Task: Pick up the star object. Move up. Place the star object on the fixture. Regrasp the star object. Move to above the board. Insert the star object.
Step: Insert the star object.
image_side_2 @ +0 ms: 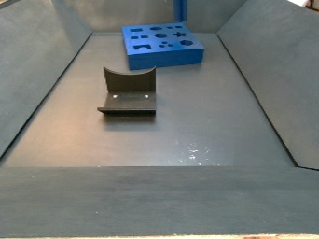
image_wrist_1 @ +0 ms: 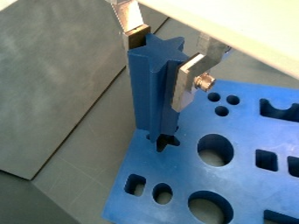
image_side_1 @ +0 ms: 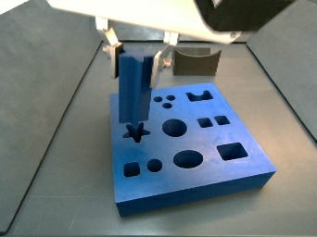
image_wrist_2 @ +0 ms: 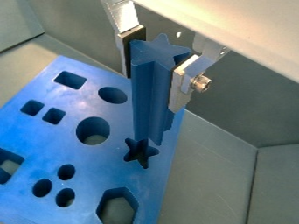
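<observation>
Blue star object [image_wrist_2: 149,101] between gripper [image_wrist_2: 158,54] fingers [image_wrist_2: 184,86]

The silver two-finger gripper [image_side_1: 136,46] grips the tall bright-blue star-ended peg [image_side_1: 133,88] upright. Its lower end hovers above the star-shaped cutout [image_side_1: 136,132] in the thick blue slab [image_side_1: 210,180].

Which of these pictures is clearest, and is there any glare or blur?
Both wrist views are sharp up close: the tool grips the bright-blue ridged star peg upright over the star-shaped hole in the thick blue board. In a side view the pale camera housing at the top edge is blurred. In a side view the grey floor shows small glints, and the dark fixture casts a soft shadow.
</observation>
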{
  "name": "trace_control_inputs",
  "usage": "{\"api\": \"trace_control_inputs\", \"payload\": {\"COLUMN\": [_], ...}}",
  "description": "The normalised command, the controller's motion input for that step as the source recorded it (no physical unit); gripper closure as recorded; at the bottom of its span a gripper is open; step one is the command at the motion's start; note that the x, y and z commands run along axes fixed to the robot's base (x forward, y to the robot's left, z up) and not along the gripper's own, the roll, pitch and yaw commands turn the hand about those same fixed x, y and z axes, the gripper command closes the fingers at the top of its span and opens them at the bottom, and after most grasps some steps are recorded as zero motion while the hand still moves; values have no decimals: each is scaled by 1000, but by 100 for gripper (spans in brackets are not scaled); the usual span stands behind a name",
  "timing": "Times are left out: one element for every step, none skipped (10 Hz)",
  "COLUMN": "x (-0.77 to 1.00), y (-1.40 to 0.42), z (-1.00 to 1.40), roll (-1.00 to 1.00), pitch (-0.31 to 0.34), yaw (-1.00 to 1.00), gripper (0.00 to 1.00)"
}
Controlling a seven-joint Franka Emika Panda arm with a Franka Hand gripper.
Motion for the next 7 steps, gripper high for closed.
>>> {"api": "trace_control_inputs", "payload": {"x": [0, 0, 0, 0, 0, 0, -89], "y": [0, 0, 20, 469, 214, -80, 0], "z": [-351, -40, -143, -57, 43, -20, -51], "roll": [-171, 0, 0, -357, -340, 26, -129], "pitch": [-183, 0, 0, 0, -71, -57, -651], "yaw": [426, 0, 0, 129, 0, 0, 163], "gripper": [100, 100, 100, 100, 100, 100, 100]}}
